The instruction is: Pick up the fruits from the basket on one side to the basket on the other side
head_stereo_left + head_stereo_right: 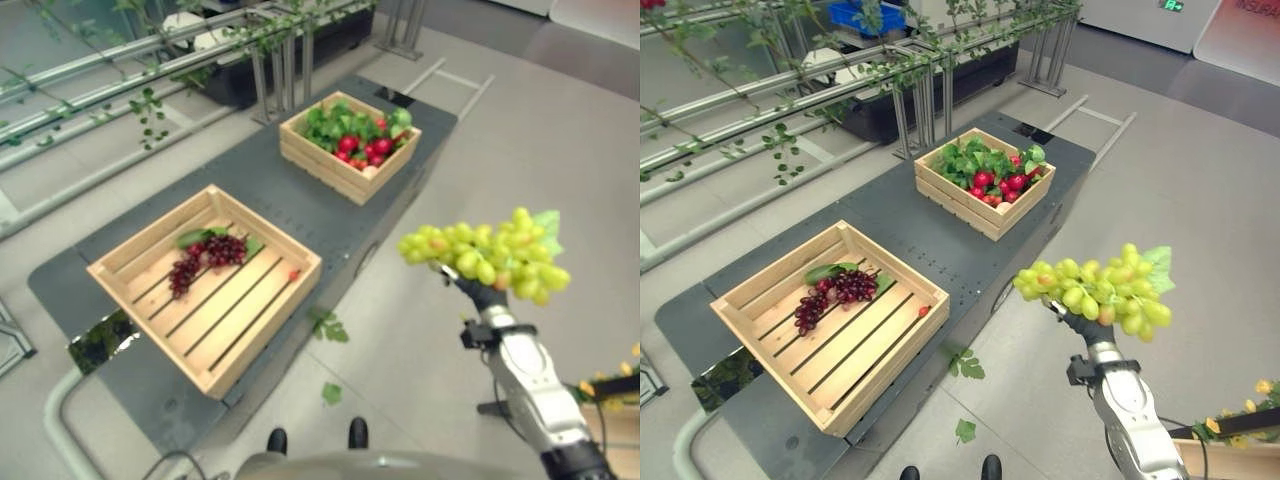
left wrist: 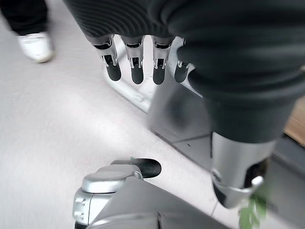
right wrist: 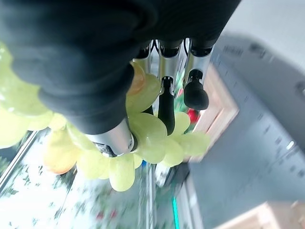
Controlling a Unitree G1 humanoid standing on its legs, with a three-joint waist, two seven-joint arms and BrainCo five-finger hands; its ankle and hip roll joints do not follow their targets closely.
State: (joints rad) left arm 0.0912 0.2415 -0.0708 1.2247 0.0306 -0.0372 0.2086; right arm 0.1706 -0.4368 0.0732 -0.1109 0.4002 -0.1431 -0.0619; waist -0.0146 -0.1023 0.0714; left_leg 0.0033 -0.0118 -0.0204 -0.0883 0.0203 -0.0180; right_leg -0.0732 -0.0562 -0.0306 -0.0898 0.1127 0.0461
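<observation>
A long dark grey platform [image 1: 930, 240] runs from near left to far right across the pale floor [image 1: 1200, 180]. On its near end sits a wide, shallow wooden crate [image 1: 745, 300] with a slatted bottom; a bunch of dark purple grapes [image 1: 830, 292] with green leaves lies in its far left part, and one small red fruit [image 1: 924, 311] rests against its right wall. On the far end, well apart from the first, stands a smaller, deeper wooden crate [image 1: 960, 205] filled with red fruits [image 1: 998, 183] and green leaves. To the right of the platform, off its edge and above the floor, the right hand [image 3: 164, 102] is raised with its fingers curled round a bunch of green grapes [image 1: 1095, 288], which it holds clear of both crates. The left hand [image 2: 138, 62] hangs low beside the platform with fingers straight and spread from the thumb, holding nothing. A person's white shoe [image 2: 35, 45] stands on the floor past it. Loose green leaves [image 1: 965, 365] lie on the floor near the platform.
</observation>
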